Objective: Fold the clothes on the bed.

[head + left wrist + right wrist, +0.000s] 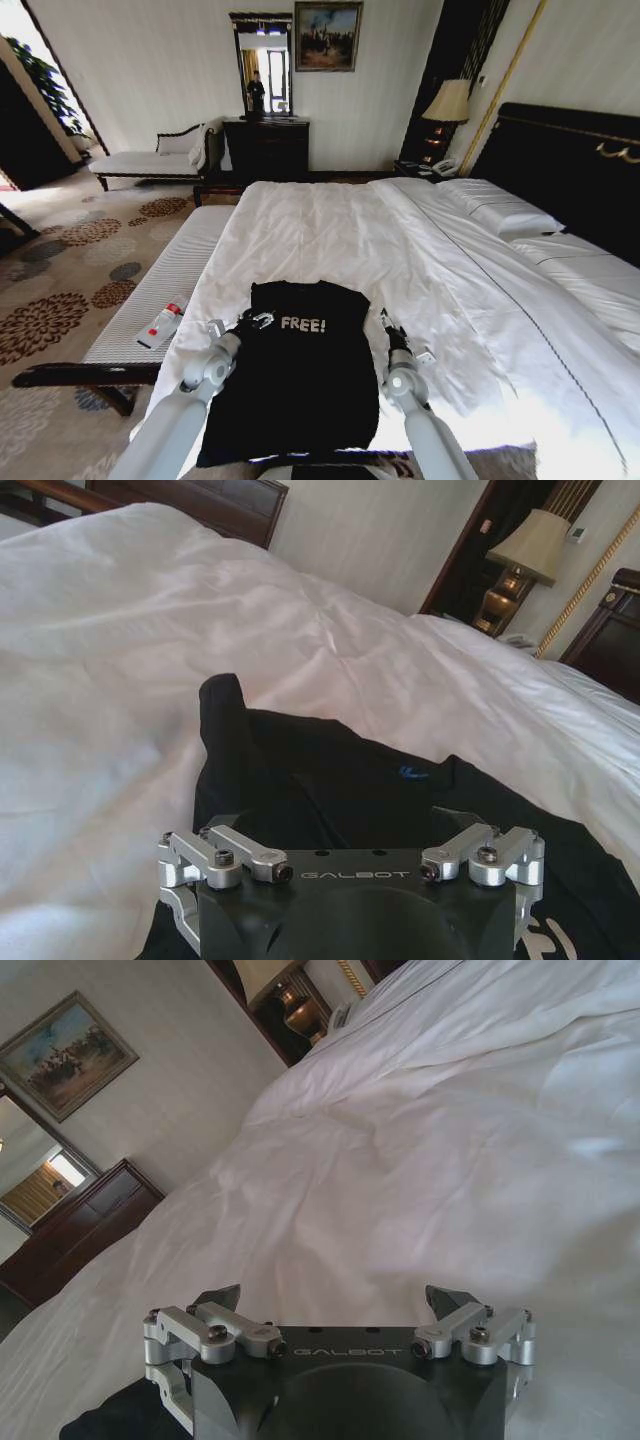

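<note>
Nearest me, the shirt (300, 380) lies flat on the bed's (420, 260) white duvet (330, 235) at the near edge, "FREE!" facing up. My left gripper (258, 321) sits at the shirt's left edge beside the lettering, jaws spread wide and empty. My right gripper (386, 322) is at its right edge, also wide open, holding nothing. Farther off are the pillows (505, 212) and headboard (570, 165).

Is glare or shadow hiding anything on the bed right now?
Head view: the bed washes out bright white at its near right corner, wide-angle bending at the edges; the black T-shirt reads as one dark mass. Left wrist view: its folds barely show. Right wrist view: duvet creases stay readable.
</note>
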`<state>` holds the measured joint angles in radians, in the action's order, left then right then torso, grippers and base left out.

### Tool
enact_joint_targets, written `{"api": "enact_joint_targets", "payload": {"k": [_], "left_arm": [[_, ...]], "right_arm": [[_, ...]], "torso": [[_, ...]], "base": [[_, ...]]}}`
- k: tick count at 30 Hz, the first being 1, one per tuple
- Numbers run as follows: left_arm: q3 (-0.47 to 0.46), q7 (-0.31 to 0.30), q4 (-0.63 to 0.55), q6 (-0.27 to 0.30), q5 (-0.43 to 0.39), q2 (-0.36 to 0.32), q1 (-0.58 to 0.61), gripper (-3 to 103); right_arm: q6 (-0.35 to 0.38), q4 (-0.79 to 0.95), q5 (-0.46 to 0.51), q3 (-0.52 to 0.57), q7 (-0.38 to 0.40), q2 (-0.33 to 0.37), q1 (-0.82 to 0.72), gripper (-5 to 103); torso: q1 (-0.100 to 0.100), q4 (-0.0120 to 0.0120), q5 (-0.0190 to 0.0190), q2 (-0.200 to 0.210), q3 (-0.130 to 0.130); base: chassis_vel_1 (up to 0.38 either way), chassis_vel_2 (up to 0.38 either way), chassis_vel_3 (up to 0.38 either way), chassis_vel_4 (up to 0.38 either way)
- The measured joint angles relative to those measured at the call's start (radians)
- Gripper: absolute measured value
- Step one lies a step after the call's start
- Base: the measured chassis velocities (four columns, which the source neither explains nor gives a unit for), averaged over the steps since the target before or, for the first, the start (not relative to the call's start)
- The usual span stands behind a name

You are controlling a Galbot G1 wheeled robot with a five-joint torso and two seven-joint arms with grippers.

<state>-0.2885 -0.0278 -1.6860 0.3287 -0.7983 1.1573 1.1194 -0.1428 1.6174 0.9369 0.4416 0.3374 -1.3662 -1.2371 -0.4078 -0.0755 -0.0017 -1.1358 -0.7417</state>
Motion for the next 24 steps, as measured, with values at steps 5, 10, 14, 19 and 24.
{"api": "enact_joint_targets", "payload": {"k": [5, 10, 14, 19, 24], "left_arm": [[0.047, -0.001, 0.058, 0.000, 0.000, 0.030, -0.056, 100], [0.104, -0.007, 0.115, -0.005, 0.004, 0.078, -0.127, 100], [0.142, -0.014, 0.139, -0.006, 0.013, 0.114, -0.167, 100], [0.159, -0.010, 0.130, -0.016, 0.011, 0.121, -0.176, 100], [0.128, 0.003, 0.094, -0.033, -0.010, 0.120, -0.157, 100]], "right_arm": [[0.004, 0.000, -0.003, -0.001, 0.006, 0.001, 0.004, 100], [0.006, 0.000, -0.009, -0.002, 0.010, 0.005, 0.002, 100], [0.007, 0.004, -0.012, -0.002, 0.015, 0.011, 0.001, 100], [0.007, 0.004, -0.012, 0.001, 0.016, 0.017, 0.001, 100], [0.008, -0.011, -0.012, -0.002, 0.015, 0.024, 0.013, 100]], "torso": [[0.000, -0.0001, 0.0000, 0.000, 0.000], [0.000, -0.0005, 0.0002, 0.000, 0.000], [0.000, -0.0006, 0.0002, 0.000, 0.000], [0.000, 0.0000, 0.0001, 0.000, 0.000], [0.000, -0.0006, 0.0000, 0.000, 0.000]], "base": [[0.000, 0.000, 0.000, 0.000], [0.000, 0.000, 0.000, 0.000], [0.000, 0.000, 0.000, 0.000], [0.000, 0.000, 0.000, 0.000], [0.000, 0.000, 0.000, 0.000]]}}
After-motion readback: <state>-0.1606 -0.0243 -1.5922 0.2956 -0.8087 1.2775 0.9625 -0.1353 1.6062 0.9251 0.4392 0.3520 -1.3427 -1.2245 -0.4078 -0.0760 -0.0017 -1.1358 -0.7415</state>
